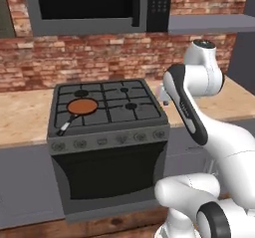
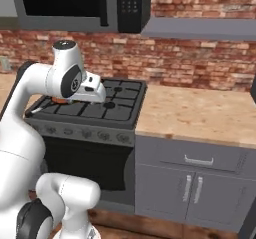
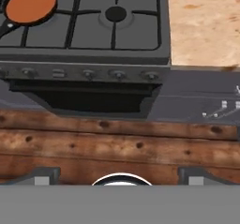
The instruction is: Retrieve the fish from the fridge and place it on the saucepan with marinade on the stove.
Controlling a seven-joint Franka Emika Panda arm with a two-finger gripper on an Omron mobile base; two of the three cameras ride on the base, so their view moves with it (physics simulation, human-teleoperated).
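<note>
**Item 1, stove**: dark-grey gas range with black grates; knobs are ranged along the front edge. It is faced squarely by the base.

**Item 2, saucepan**: it is seated on the front-left burner, at 9 o'clock of the cooktop in the left base view and at 11 o'clock in the hand view. The thin black handle is run out toward 7 o'clock. The inside is covered by a flat orange-brown marinade, and nothing is laid on it.

**Item 3, gripper**: the tips are spread wide with nothing between them. It is carried above the floor before the oven door.

**Item 4, fish:** it is judged to be not yet fetched and is presumed to be inside the fridge, as the task has it.

**Item 5, surroundings:** a wooden counter is set at 9 and 3 o'clock of the range, with a microwave at 12 o'clock.

**Handling note (judgement):** the fetching step is taken to be in hand.
- The base should be driven to the fridge with the arm tucked clear of the counter.
- The jaws should be kept apart until the fish is straddled across its slender body.
- The fish should be closed on near its middle, so that neither end sags on the way to the pan.
</note>
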